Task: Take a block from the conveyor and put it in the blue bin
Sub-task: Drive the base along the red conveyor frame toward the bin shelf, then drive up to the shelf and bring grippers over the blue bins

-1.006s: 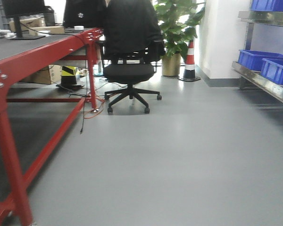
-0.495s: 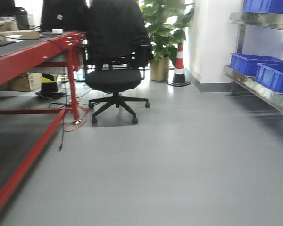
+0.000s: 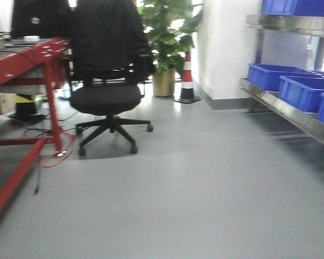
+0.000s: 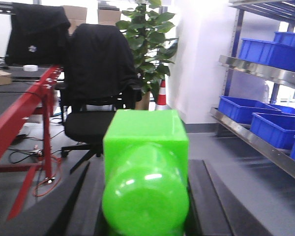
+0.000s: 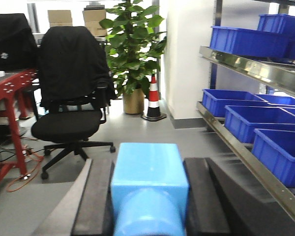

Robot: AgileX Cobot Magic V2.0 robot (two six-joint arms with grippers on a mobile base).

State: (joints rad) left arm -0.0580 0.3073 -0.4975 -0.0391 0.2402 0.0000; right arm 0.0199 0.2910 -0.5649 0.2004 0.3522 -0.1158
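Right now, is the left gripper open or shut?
Shut: the left gripper clamps a green block between its dark fingers.

I count one green block (image 4: 145, 182), one blue block (image 5: 148, 179), one chair (image 3: 105, 97), one potted plant (image 3: 164, 32), one cone (image 3: 187, 75), at least four blue bins (image 3: 305, 90).

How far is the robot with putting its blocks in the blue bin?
Grabbing looks done: the left tool holds a green block, the right tool a light blue block. Left to do: placing them. The blue bins sit on the shelf at the right.
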